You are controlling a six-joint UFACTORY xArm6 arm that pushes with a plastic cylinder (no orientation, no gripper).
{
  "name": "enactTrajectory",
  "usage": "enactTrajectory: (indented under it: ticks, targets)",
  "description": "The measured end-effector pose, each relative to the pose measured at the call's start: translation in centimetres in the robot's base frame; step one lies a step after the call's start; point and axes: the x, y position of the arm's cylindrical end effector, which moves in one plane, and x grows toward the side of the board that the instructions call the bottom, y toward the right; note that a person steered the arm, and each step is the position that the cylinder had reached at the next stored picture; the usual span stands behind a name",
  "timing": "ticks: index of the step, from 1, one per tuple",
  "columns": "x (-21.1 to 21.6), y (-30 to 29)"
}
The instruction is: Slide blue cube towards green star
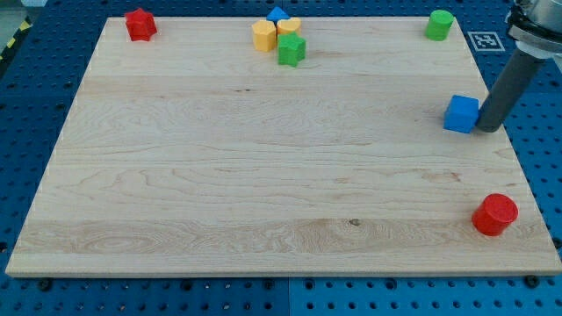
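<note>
The blue cube (pixel 461 114) sits near the board's right edge, at mid height. My tip (pixel 487 130) stands just to the cube's right, touching or almost touching its side. The green star (pixel 291 50) lies near the view's top centre, in a cluster with a yellow block (pixel 263 37), a second yellow block (pixel 288 26) and a small blue block (pixel 277 14) behind them. The star is far to the upper left of the cube.
A red block (pixel 140 24) sits at the top left corner. A green cylinder (pixel 440 25) sits at the top right. A red cylinder (pixel 495 214) sits at the bottom right. The wooden board (pixel 263 175) lies on a blue pegboard.
</note>
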Motion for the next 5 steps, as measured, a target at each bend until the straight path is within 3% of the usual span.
enactTrajectory:
  ticks: [5]
  targets:
    - [-5.8, -13.9]
